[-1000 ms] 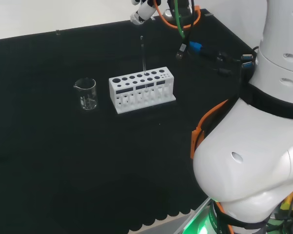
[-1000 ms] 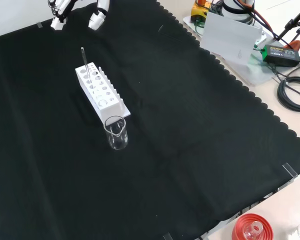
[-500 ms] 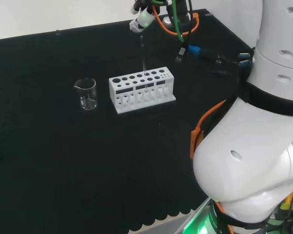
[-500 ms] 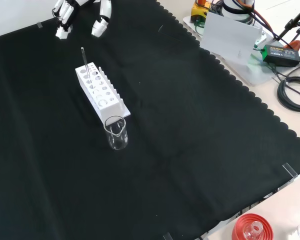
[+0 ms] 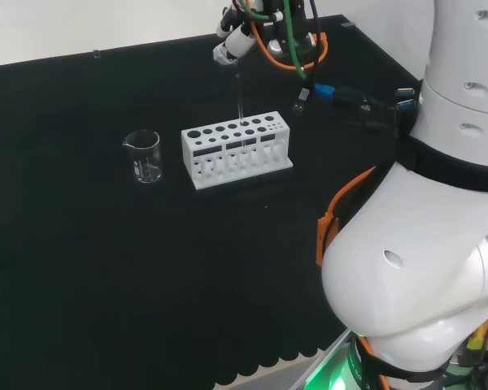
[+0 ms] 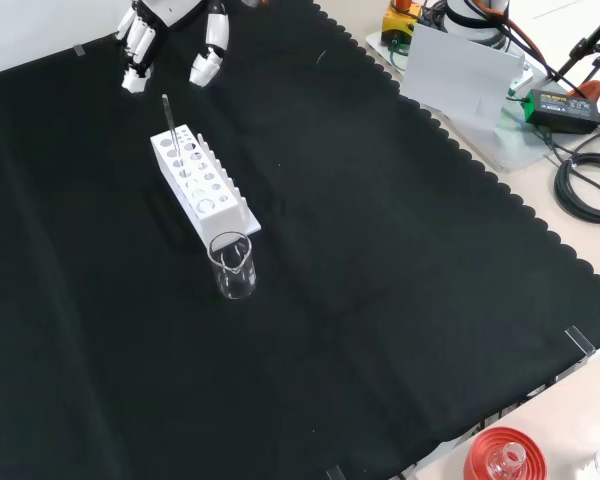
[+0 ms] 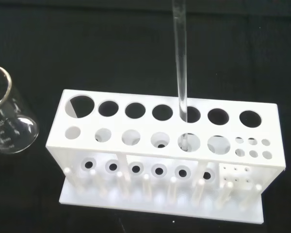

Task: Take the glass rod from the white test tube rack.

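On the black-clothed worktop (image 6: 380, 250), the white test tube rack (image 6: 202, 184) holds the glass rod (image 7: 180, 58) upright in a back-row hole, as the wrist view shows. Front view: the robot hand (image 6: 170, 40) hovers above it, fingers spread, holding nothing. A beaker (image 6: 232, 265) stands just beside the rack.

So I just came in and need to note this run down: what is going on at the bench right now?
A white robot arm's hand is above the far end of a white test tube rack on the black cloth, with its fingers open and holding nothing. A glass rod stands upright in one of the rack's holes, not yet touched. An empty-looking glass beaker stands beside the rack, apart from it. The rod has not yet been taken.
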